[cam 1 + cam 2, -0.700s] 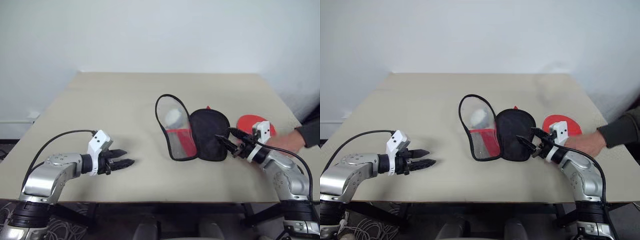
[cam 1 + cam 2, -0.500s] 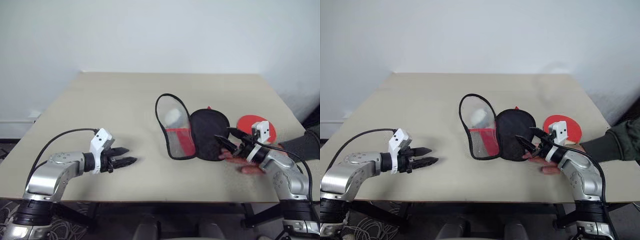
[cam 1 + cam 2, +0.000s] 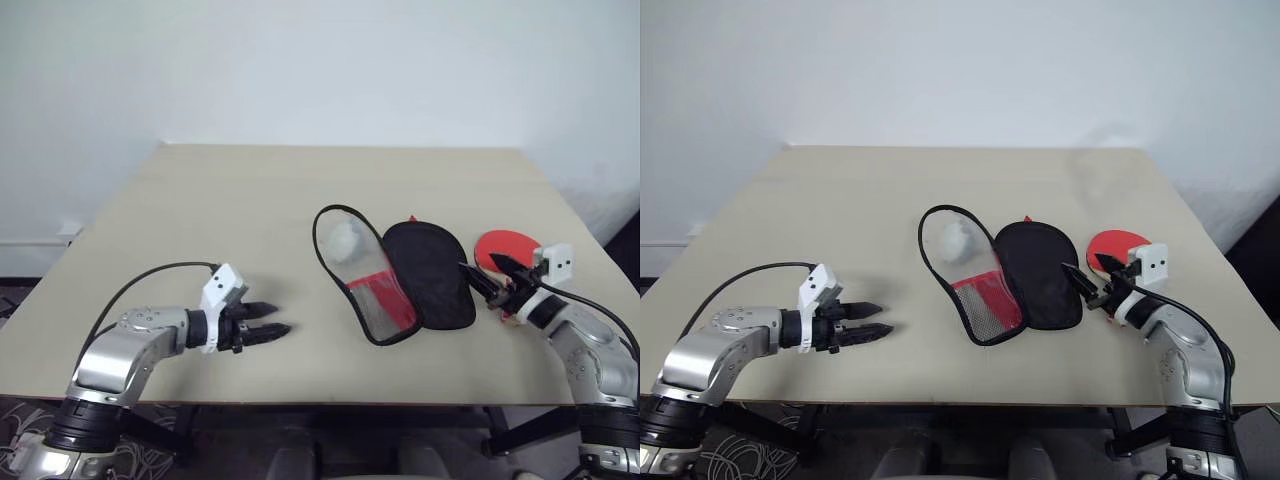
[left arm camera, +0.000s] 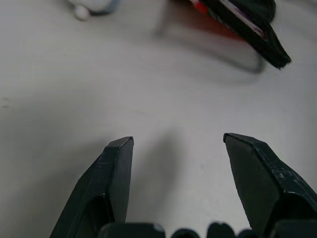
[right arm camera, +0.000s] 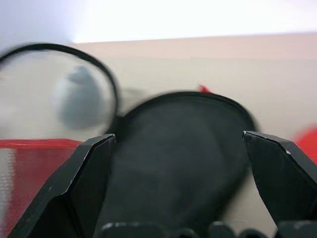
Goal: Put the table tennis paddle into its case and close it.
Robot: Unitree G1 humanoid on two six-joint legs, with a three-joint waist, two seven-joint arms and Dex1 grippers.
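Note:
The case [image 3: 430, 272] lies open at the table's middle: a black fabric half on the right, and a see-through half with a red panel [image 3: 365, 285] folded out to the left. The table tennis paddle [image 3: 500, 245] lies flat just right of the case. I see its red face, while its handle is hidden behind my right gripper [image 3: 485, 280]. That gripper hovers open at the case's right edge, pointing at the black half [image 5: 183, 148]. My left gripper [image 3: 268, 322] is open and empty over bare table, well left of the case.
A whitish-grey round lump [image 3: 345, 237] shows through the see-through half. The beige table [image 3: 220, 210] stretches wide to the left and back. Its right edge runs close behind the paddle. A cable [image 3: 150, 280] loops off my left arm.
A person's hand that reached in by the case and paddle has gone. The case now lies turned and flatter. My right gripper drew back rightward; my left gripper edged toward the centre.

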